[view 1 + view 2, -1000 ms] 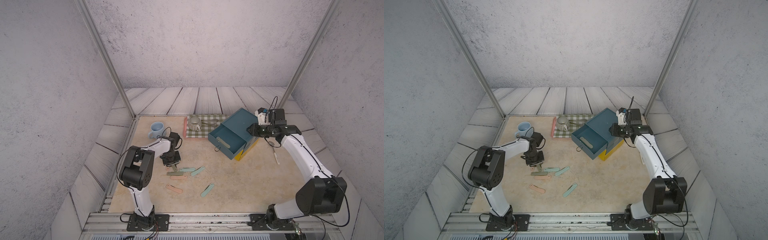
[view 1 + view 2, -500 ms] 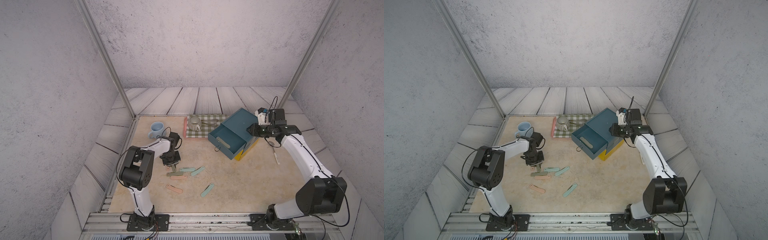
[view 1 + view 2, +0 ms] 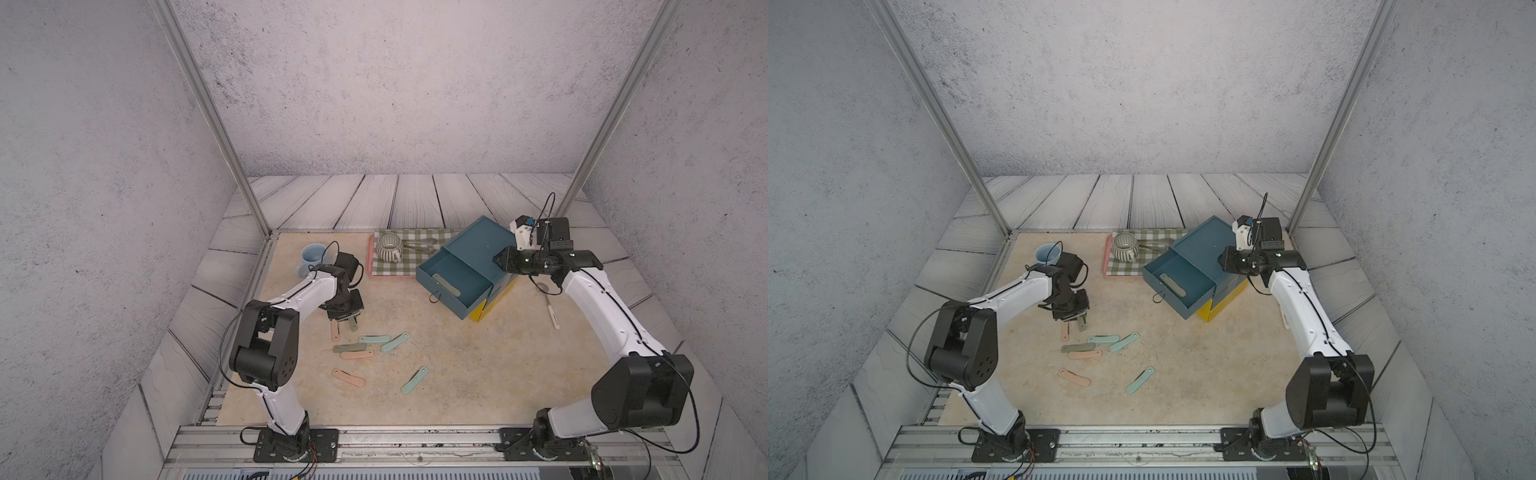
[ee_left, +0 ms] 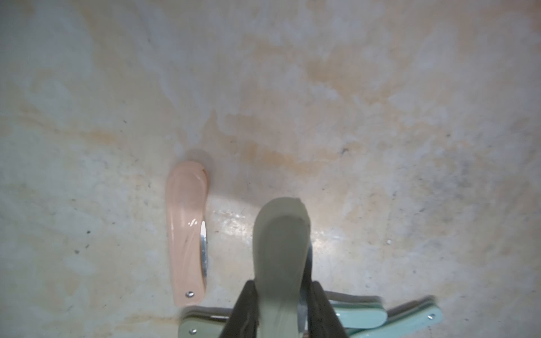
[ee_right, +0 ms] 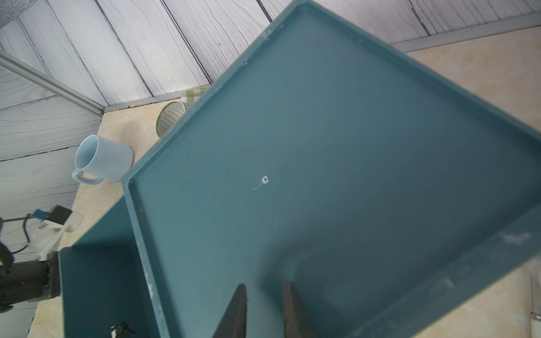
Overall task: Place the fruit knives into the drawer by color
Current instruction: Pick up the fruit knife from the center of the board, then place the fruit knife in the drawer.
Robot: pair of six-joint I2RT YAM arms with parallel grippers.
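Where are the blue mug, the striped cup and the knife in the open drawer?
Blue mug (image 5: 112,164), in the right wrist view, its wall.
Striped cup (image 3: 387,254), in a top view, its side.
Knife (image 3: 446,286), in a top view, its middle.

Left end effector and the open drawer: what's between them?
Only bare table, as both top views show. Nothing lies between the left end effector, shut on an olive knife, and the open drawer.

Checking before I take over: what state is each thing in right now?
Left tool, shut on olive knife.
Right tool, open, empty, over the chest top.
Top drawer, pulled out, second olive knife inside.
Blue mug, upright.
Striped cup, upright on checkered cloth.
Pink knife, folded, flat on table.
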